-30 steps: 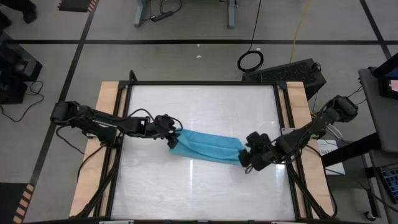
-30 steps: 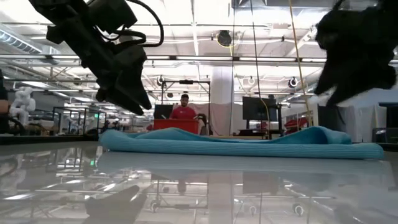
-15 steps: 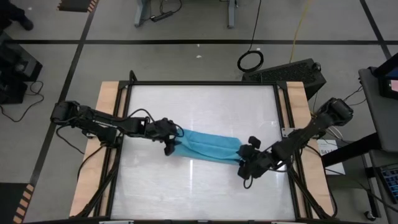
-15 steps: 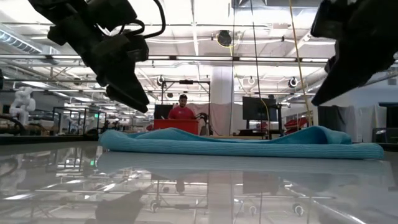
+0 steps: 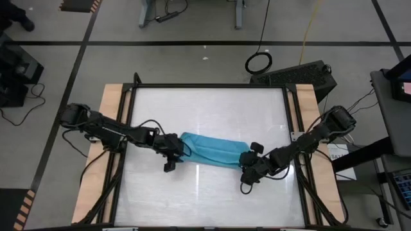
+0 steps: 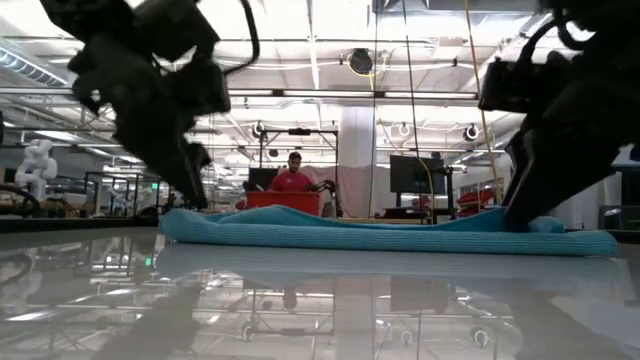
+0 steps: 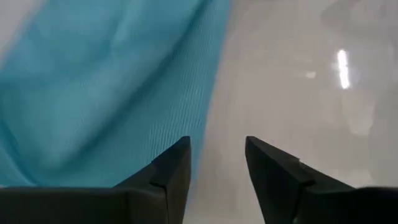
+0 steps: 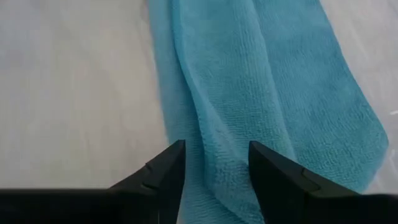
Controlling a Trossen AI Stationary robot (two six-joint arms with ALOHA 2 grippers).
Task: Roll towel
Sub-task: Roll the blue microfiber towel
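Note:
The turquoise towel (image 5: 212,149) lies flat on the white table as a long folded strip, running from left to right near the middle; it also shows in the low view (image 6: 380,232). My left gripper (image 5: 173,158) is open, low at the strip's left end, at its near edge (image 7: 205,118). My right gripper (image 5: 247,168) is open, low over the strip's right end, and the cloth (image 8: 217,124) runs between its fingers. In the low view both grippers, the left (image 6: 192,198) and the right (image 6: 520,212), reach down to the towel's height. My left gripper's fingers point down at the towel's left end, one finger (image 7: 177,162) over the near edge and the other over bare table; whether they touch the cloth cannot be told. My right gripper's fingers (image 8: 174,165) stand either side of a fold at the right end; whether they touch cannot be told.
The glossy white tabletop (image 5: 205,109) is bounded by a black frame with wooden side strips (image 5: 112,109). There is bare surface on the far and near sides of the towel. A person in red (image 6: 295,178) stands far off in the room behind.
Both grippers have come down and moved toward the table's near edge. The left has gone from the far side of the towel's left end to its near-left corner. The right has gone to the near side of the right end. The towel lies as before.

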